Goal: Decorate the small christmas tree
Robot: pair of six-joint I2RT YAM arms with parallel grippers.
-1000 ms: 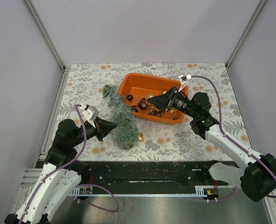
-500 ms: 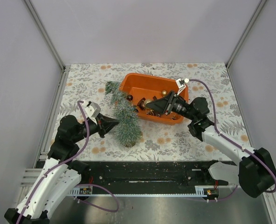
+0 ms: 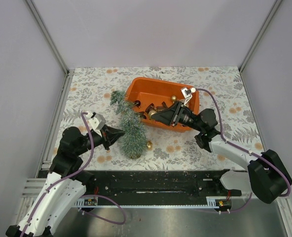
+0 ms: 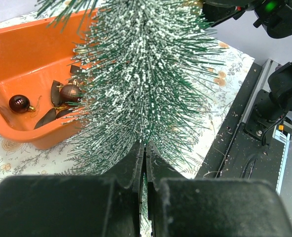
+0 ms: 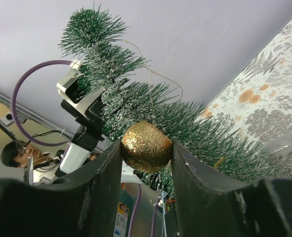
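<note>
The small christmas tree of frosted green needles leans tilted just left of the orange tray. My left gripper is shut on the tree low down; in the left wrist view its jaws pinch into the needles. My right gripper reaches left over the tray's near rim and is shut on a gold glitter bauble. The bauble sits just short of the tree's branches, and its thin thread loop lies up among the needles.
The orange tray holds a dark red bauble, a brown bauble and other ornaments. A gold bauble sits by the tree's base. A black rail runs along the near edge; walls enclose the floral table.
My right gripper has carried the gold bauble a little closer to the tree. The left gripper swung the tree a little right, then back.
</note>
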